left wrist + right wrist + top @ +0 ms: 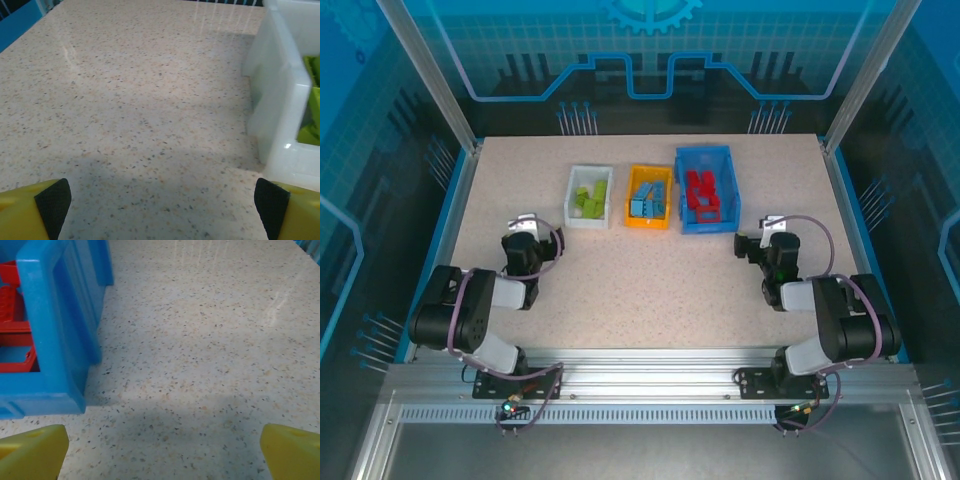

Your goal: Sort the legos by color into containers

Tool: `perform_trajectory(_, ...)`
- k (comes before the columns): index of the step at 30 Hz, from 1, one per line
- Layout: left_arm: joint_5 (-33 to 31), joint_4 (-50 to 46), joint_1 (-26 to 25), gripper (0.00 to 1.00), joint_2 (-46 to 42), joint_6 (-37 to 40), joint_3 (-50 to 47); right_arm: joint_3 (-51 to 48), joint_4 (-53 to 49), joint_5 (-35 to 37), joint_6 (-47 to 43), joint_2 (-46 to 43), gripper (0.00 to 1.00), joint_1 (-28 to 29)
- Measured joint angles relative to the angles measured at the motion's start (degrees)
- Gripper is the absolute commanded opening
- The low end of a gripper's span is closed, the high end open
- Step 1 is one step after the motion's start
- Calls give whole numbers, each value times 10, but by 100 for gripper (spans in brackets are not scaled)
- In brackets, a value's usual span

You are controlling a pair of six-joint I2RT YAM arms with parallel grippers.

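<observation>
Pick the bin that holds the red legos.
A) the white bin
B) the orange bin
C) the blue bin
C: the red legos sit in the blue bin; the white bin holds green legos and the orange bin holds light blue legos.

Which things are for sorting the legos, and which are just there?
For the job:
green legos, white bin
blue legos, orange bin
red legos, blue bin
left gripper, right gripper, both open

Just there:
table
metal rail

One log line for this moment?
green plastic bricks: white bin; blue bricks: orange bin; red bricks: blue bin; left gripper: open; right gripper: open
</observation>
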Motion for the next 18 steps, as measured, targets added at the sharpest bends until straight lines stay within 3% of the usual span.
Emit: perform_trajectory(18,34,6,3,99,0,0,23,43,-6,16,-16,6,100,16)
